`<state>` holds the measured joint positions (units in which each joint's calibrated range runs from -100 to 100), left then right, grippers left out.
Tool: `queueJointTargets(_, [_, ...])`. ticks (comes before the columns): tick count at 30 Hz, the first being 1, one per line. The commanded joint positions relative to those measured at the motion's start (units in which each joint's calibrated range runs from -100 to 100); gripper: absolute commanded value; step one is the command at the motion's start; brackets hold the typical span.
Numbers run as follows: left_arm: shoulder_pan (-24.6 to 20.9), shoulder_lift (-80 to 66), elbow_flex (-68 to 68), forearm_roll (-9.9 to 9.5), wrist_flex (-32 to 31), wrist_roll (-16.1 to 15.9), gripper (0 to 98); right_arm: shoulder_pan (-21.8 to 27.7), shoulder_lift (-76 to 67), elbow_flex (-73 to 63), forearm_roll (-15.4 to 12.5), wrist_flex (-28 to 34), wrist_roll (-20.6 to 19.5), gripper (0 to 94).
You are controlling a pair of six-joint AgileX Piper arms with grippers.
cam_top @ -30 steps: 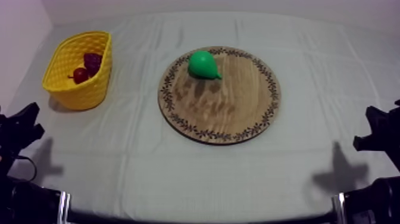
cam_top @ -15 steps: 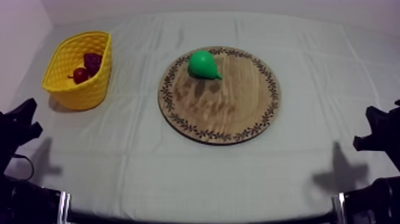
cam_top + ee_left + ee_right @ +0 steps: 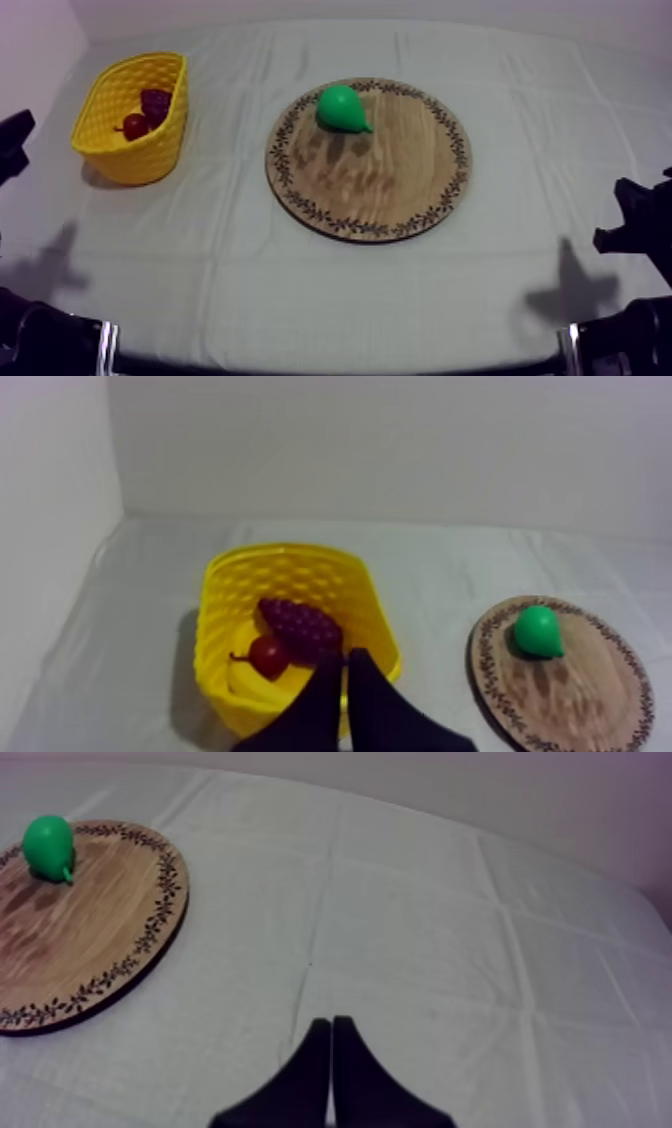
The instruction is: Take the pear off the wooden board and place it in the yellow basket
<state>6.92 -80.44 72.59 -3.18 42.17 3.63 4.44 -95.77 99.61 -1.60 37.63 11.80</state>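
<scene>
A green pear lies on the far left part of the round wooden board, its stem end toward the board's middle. The yellow basket stands at the far left of the table. My left gripper is shut on nothing, its fingers together as a narrow wedge, raised just in front of the basket; the pear on the board is off to its right. My right gripper is also shut and holds nothing, over bare cloth well right of the board and pear.
Inside the basket lie a bunch of grapes and a small red fruit. My left arm shows at the left edge beside the basket, my right arm low at the right edge. Walls close off the back and left.
My left arm has risen and moved along the left edge toward the basket's level. The pear, the board and the right arm have not moved.
</scene>
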Motion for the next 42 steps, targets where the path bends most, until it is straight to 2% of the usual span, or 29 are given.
queueJointTargets(1, [0.58, 4.51, -6.36, 0.07, 0.60, -0.53, 0.0, 0.01, 0.01, 0.05, 0.02, 0.04, 0.00, 0.5])
queueJointTargets(5, [2.82, 10.83, -12.94, -1.25, 1.81, -0.01, 0.0, 0.01, 0.01, 0.05, 0.02, 0.04, 0.00, 0.5])
queueJointTargets(10, [6.22, 19.67, -22.82, -3.26, 7.76, 1.37, 0.0, 0.01, 0.01, 0.05, 0.02, 0.04, 0.00, 0.5])
queueJointTargets(12, [7.55, 22.99, -26.67, -4.14, 9.09, 2.38, 0.0, 0.01, 0.01, 0.05, 0.02, 0.04, 0.00, 0.5])
queueJointTargets(16, [11.32, 28.10, -32.03, -7.07, 10.09, 5.27, 0.0, 0.01, 0.01, 0.05, 0.02, 0.04, 0.00, 0.5])
queueJointTargets(19, [13.67, 30.88, -34.28, -8.12, 9.98, 6.62, 0.0, 0.01, 0.01, 0.05, 0.02, 0.04, 0.00, 0.5])
queueJointTargets(30, [20.37, 47.60, -47.48, -8.63, 14.10, 10.58, 0.0, 0.01, 0.01, 0.05, 0.02, 0.04, 0.00, 0.5])
queueJointTargets(42, [23.31, 66.70, -59.51, -9.39, 14.81, 14.32, 0.0, 0.01, 0.01, 0.05, 0.02, 0.04, 0.00, 0.5])
